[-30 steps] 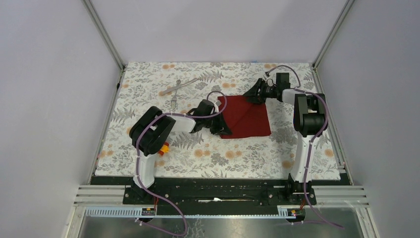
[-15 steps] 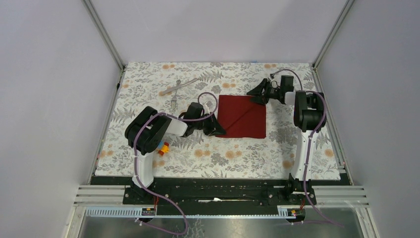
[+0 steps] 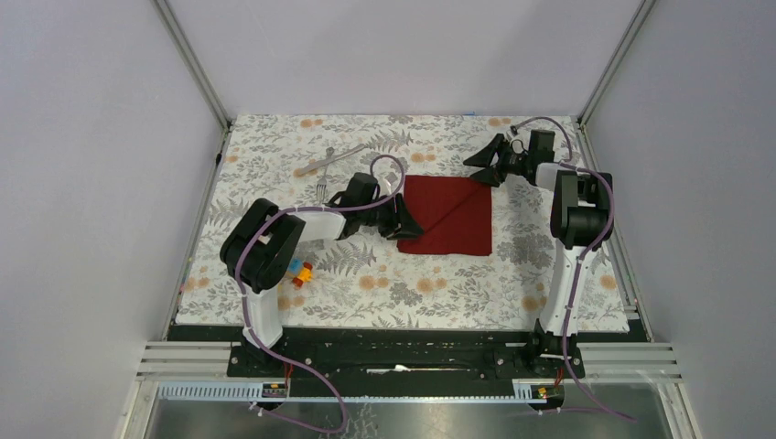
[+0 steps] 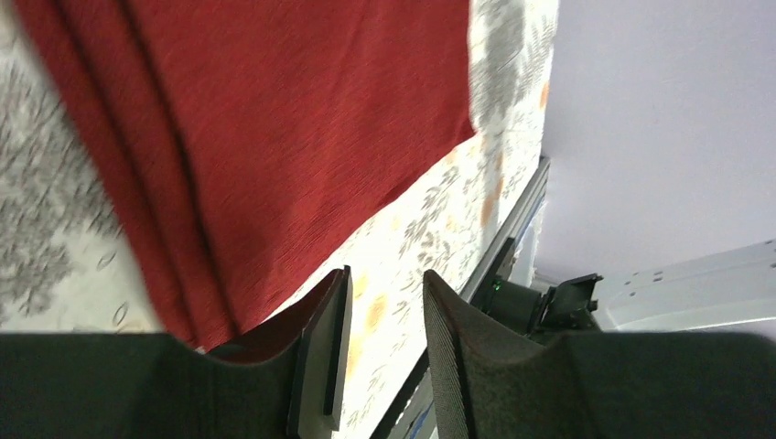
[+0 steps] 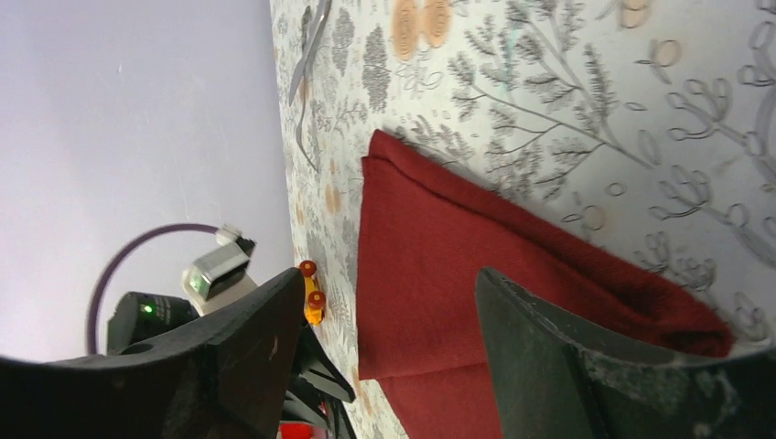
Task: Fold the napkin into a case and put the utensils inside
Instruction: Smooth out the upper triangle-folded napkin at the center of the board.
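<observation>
The dark red napkin point(image 3: 447, 215) lies folded into a flat rectangle at the middle of the table, with a diagonal crease across it. It also shows in the left wrist view point(image 4: 274, 119) and the right wrist view point(image 5: 458, 256). My left gripper point(image 3: 403, 224) is at the napkin's left edge, low over the table. Its jaws point(image 4: 380, 302) stand slightly apart with only tablecloth between them. My right gripper point(image 3: 480, 165) hovers off the napkin's far right corner, open wide and empty point(image 5: 389, 283). Two silver utensils lie at the far left: a fork point(image 3: 323, 187) and a second piece point(image 3: 329, 160).
A floral cloth point(image 3: 412, 283) covers the table. A small orange and red toy block point(image 3: 299, 272) lies beside the left arm, and shows in the right wrist view point(image 5: 313, 297). Metal frame posts stand at the far corners, and a rail point(image 3: 412, 352) runs along the near edge.
The napkin went from skewed to a squared rectangle. My left gripper rose a little at its left side. My right gripper opened wider by the napkin's far right corner.
</observation>
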Available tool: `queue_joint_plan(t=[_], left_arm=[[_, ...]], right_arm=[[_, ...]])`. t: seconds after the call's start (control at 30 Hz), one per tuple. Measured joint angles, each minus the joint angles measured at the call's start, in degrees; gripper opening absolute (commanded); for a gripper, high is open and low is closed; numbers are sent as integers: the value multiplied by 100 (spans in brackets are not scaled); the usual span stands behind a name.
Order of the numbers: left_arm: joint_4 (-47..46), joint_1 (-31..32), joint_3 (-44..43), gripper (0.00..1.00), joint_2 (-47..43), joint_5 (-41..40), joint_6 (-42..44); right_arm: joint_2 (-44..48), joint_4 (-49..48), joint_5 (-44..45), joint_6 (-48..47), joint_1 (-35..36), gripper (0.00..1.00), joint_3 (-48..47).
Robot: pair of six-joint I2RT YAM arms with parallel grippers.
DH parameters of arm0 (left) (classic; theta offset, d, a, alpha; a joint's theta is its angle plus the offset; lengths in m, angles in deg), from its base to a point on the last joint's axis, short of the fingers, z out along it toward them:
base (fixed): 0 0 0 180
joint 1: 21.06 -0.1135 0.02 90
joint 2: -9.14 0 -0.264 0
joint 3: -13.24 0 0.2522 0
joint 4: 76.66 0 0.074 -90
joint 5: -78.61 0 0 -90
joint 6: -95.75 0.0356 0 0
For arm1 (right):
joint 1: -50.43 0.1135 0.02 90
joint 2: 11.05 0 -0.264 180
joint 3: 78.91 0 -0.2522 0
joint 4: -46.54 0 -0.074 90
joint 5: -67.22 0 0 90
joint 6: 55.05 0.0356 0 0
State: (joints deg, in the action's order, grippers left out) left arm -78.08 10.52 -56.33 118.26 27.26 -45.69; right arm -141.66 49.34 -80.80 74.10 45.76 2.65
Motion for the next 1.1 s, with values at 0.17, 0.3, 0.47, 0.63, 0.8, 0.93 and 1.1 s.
queue_joint_plan(t=[0.17, 0.3, 0.47, 0.63, 0.8, 0.93, 1.1], left_arm=[[85, -7, -629, 33, 155, -26, 59], [22, -76, -898, 31, 662, -98, 74], [85, -310, -898, 30, 1099, -131, 72], [-7, -328, -793, 36, 1012, -289, 208], [-125, -321, -455, 55, 678, -385, 210], [249, -317, -315, 65, 227, -439, 280], [664, -345, -310, 69, -422, -579, 485]], right_arm=[[341, -120, 31, -42, 0, 75, 251], [243, -140, 48, -57, -2, 74, 317], [-184, 125, 103, -308, -11, 73, 46], [-343, 1019, 201, -984, -15, 74, -586], [-258, 1722, 511, -1563, 74, 78, -809], [188, 2455, 1217, -1856, 238, 82, -796], [1491, 2850, 2114, -1899, 713, 79, -122]])
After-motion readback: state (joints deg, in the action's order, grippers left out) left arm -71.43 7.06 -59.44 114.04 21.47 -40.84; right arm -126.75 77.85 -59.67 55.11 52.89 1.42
